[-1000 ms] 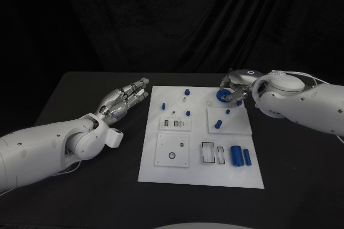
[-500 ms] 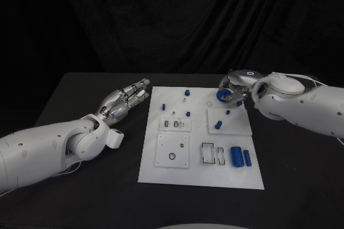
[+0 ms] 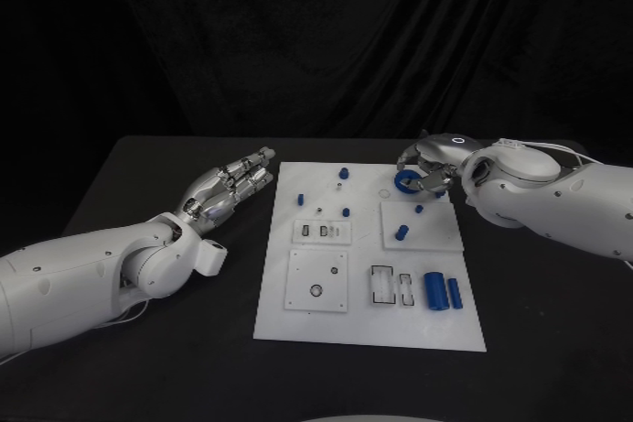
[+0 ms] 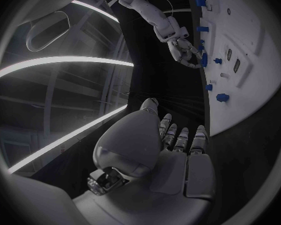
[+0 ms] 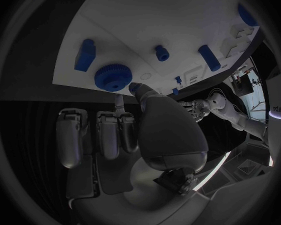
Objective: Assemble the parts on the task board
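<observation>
Where the black table [image 3: 158, 166] meets dark drapes, holds the white task board [image 3: 370, 326] with scattered blue parts [image 3: 434, 287]; right hand [image 3: 429, 170] pinches a blue gear [image 3: 408, 180] at the far edge, left hand [image 3: 227, 186] flat, fingers spread, beside the board.

In the head view the silver right hand [image 3: 429, 170] covers part of the round blue toothed gear [image 3: 411, 180] at the white task board's [image 3: 370, 326] far right corner, so their contact is unclear. In the right wrist view the thumb hides the board beside the gear [image 5: 113, 77].
</observation>
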You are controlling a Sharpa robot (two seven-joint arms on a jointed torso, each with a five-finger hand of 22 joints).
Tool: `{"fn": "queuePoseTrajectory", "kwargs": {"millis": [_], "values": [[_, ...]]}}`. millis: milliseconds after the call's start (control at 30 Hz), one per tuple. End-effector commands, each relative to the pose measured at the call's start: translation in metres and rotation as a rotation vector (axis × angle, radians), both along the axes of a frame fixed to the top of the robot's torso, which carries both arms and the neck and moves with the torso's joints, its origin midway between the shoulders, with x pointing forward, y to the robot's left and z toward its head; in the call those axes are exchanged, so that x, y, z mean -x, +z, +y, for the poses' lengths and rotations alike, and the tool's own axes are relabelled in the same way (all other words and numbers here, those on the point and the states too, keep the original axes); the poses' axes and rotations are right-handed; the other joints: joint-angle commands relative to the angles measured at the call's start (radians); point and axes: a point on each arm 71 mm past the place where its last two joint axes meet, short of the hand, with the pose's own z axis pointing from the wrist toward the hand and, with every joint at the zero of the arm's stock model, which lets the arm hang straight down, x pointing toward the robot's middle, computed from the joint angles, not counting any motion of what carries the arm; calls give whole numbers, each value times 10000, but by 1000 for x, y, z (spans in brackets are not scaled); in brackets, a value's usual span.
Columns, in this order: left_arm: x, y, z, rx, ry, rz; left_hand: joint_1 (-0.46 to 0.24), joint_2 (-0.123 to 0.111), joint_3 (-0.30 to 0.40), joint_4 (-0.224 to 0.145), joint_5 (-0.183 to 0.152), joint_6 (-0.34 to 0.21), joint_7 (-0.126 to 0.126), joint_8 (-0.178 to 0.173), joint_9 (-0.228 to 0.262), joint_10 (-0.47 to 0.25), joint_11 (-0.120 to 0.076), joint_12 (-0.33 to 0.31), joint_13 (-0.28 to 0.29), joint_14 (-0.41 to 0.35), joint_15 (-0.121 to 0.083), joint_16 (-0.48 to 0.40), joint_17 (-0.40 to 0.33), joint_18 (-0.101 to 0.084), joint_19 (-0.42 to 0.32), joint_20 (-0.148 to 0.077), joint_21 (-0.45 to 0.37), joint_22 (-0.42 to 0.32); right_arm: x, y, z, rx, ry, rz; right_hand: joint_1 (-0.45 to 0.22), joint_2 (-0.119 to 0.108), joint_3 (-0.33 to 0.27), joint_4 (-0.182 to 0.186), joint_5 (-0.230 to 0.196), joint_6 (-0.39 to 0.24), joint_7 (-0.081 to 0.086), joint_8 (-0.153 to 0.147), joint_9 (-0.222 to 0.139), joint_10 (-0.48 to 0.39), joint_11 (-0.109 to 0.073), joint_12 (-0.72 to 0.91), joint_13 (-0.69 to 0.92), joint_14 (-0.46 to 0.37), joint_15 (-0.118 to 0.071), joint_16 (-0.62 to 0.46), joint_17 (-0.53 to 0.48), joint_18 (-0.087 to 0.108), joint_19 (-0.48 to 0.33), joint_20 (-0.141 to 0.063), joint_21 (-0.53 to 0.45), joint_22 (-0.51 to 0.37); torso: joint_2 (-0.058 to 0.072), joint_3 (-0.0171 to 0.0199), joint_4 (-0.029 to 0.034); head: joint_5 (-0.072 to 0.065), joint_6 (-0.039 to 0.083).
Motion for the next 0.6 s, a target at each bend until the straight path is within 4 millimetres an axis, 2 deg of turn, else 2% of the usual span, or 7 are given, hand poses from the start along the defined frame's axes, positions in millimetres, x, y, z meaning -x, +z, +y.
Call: {"fn": "queuePoseTrajectory", "kwargs": {"millis": [33, 100, 133, 267, 333, 600], "values": [[1, 3, -2, 315, -204, -381, 37, -16, 81, -2, 34, 20, 1, 53, 2, 5, 85, 32, 13, -4, 51, -37, -13, 106, -5, 59, 34, 14, 2, 2, 1, -64, 88, -206, -9, -139, 31, 97, -17, -158, -25, -393, -407, 1059, -24, 26, 2629, 1038, -28, 29, 2634, -45, 549, -32, -97, 2377, 0, -4, 1, -18, 19], [1, 3, -2, 316, -210, -377, 38, -16, 84, -2, 35, 10, 3, 52, 1, 3, 86, 26, 12, -4, 61, -37, -13, 105, -5, 64, 34, 14, 2, 3, 0, -80, 59, -238, -10, -179, 46, 146, -22, -230, -47, -652, -726, 1059, -45, 26, 2629, 1038, -47, 29, 2634, -36, 523, -46, -134, 2364, -2, 4, -11, -19, 42], [1, 3, -2, 316, -211, -377, 38, -16, 84, -2, 35, 10, 3, 52, 1, 3, 86, 26, 12, -4, 61, -37, -13, 105, -5, 64, 34, 14, 2, 4, -1, -83, 30, -251, -9, -180, 49, 154, -21, -235, -50, -687, -775, 1059, -47, 26, 2629, 1038, -51, 29, 2634, -34, 519, -46, -141, 2362, -5, 5, -18, -21, 54], [1, 2, -2, 313, -203, -379, 38, -16, 84, -2, 35, 10, 3, 52, 1, 3, 86, 26, 12, -4, 61, -37, -13, 105, -5, 64, 34, 14, 2, 6, -7, -45, -159, -236, -27, -199, 41, 186, -23, -132, -8, -721, -885, 1059, -30, 26, 2629, 1038, -46, 29, 2634, -34, 519, -47, -143, 2362, -9, 7, -3, -35, 82], [1, 2, -2, 311, -200, -377, 40, -15, 88, -3, 37, 9, 4, 52, 0, 1, 88, 23, 12, -4, 68, -37, -13, 105, -3, 69, 36, 15, 3, 7, -10, -11, -260, -202, -61, -219, 26, 235, -24, 42, 68, -735, -1005, 1059, 23, 26, 2629, 1038, -12, 29, 2634, -42, 537, -30, -121, 2370, -14, 9, -9, -36, 89], [0, 2, -1, 306, -193, -374, 40, -15, 88, -3, 37, 9, 4, 52, 0, 1, 88, 23, 12, -4, 68, -37, -13, 105, -3, 69, 36, 15, 5, 9, -24, 138, -637, -23, -126, -239, -3, 307, -26, 195, 112, -771, -1148, 1059, 67, 26, 2629, 1038, 26, 29, 2634, -56, 576, 0, -70, 2390, -26, 6, -9, -77, 153]]}}
